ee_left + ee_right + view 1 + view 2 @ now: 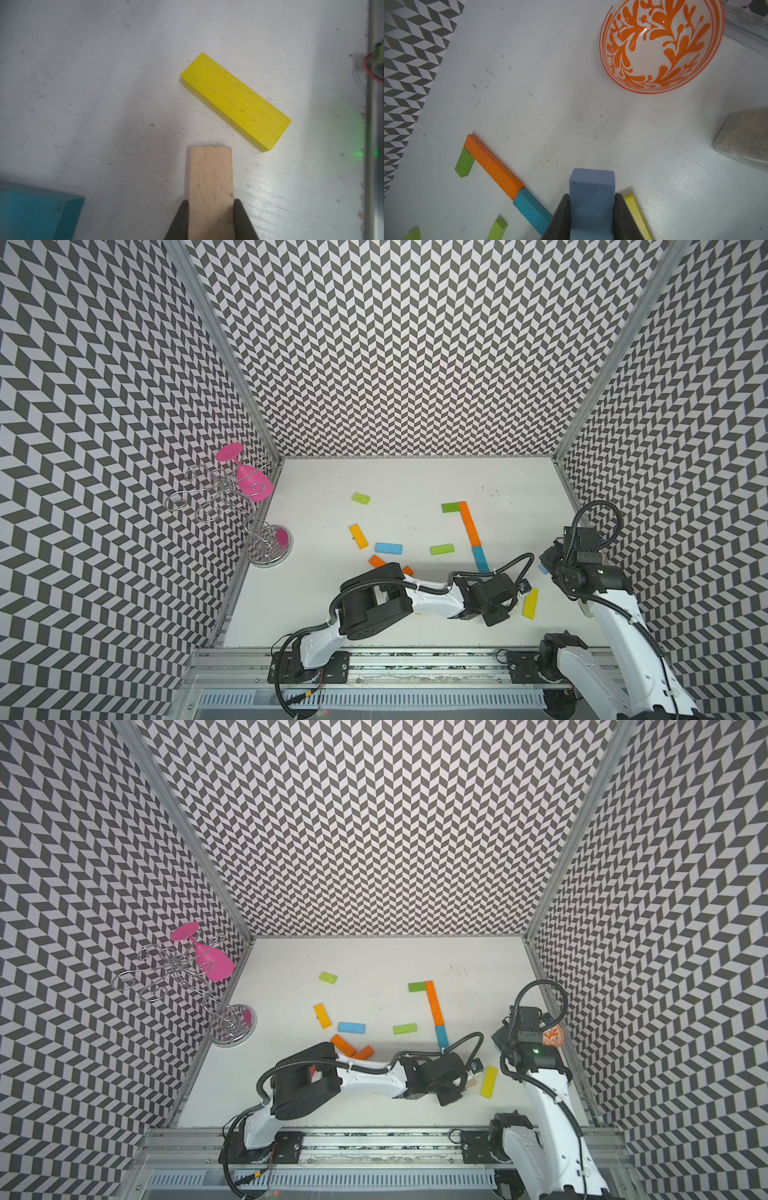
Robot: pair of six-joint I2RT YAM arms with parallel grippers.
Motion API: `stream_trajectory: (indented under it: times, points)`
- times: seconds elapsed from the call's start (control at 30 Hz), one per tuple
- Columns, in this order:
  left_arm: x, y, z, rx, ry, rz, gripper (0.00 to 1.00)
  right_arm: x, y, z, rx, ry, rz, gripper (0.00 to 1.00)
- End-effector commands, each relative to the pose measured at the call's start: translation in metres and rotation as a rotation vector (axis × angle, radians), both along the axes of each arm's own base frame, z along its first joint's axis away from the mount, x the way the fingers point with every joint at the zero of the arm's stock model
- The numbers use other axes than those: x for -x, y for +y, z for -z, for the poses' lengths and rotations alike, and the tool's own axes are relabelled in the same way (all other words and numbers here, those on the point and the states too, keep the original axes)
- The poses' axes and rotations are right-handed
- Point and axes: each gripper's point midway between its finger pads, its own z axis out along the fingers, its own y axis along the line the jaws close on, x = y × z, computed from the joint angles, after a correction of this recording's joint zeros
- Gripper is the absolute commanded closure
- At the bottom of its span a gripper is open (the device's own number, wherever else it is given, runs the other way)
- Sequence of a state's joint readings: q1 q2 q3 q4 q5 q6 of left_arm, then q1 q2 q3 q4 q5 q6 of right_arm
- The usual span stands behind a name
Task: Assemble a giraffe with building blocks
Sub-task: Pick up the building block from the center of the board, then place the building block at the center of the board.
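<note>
A flat row lies right of the table's middle: a green block [451, 507], an orange bar [469, 522] and a teal block [481, 559]. My left gripper [211, 202] is shut on a plain wooden block [211, 178], low over the table beside a yellow block [234, 99] that also shows in both top views [530, 603] [488, 1081]. My right gripper [591, 196] is shut on a light blue block [591, 187], raised near the right wall. Loose blocks lie left of centre: light green [361, 498], yellow-orange [358, 536], blue [388, 548], green [441, 549] and orange [377, 561].
A wire glass rack [220, 497] with a pink glass [249, 483] stands at the left wall. An orange-patterned bowl [660, 45] sits by the right wall, partly behind my right arm in a top view [555, 1038]. A grey object [745, 137] lies near it.
</note>
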State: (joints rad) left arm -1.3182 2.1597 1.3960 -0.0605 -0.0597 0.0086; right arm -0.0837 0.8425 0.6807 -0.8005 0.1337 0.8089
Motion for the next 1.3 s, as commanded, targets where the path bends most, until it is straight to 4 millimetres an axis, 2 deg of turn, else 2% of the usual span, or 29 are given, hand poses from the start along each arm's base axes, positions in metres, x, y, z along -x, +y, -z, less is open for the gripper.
stream_trajectory:
  times: [0.0,0.13,0.27,0.47,0.87,1.13,1.27]
  points:
    - [0.001,0.012,-0.029,0.028,-0.025,-0.021,0.9,-0.004,0.006,-0.003,-0.017,-0.032,-0.049,0.81]
    - [-0.003,0.031,-0.088,0.159,-0.033,-0.081,0.93,-0.005,0.021,0.012,-0.073,0.001,-0.12,0.81]
    - [-0.013,0.062,-0.134,0.252,-0.042,-0.164,0.94,-0.004,0.037,0.029,-0.124,0.014,-0.186,0.81]
    - [-0.026,0.1,-0.177,0.342,-0.048,-0.255,0.93,0.002,0.073,0.049,-0.123,0.073,-0.275,0.81]
    - [-0.056,0.136,-0.196,0.418,-0.013,-0.409,0.92,0.025,0.128,0.094,-0.158,0.17,-0.379,0.8]
    - [-0.058,0.137,-0.197,0.42,-0.006,-0.411,0.91,0.028,0.144,0.109,-0.14,0.195,-0.415,0.76]
    - [-0.059,0.136,-0.197,0.419,-0.006,-0.411,0.91,0.029,0.149,0.115,-0.133,0.21,-0.427,0.7]
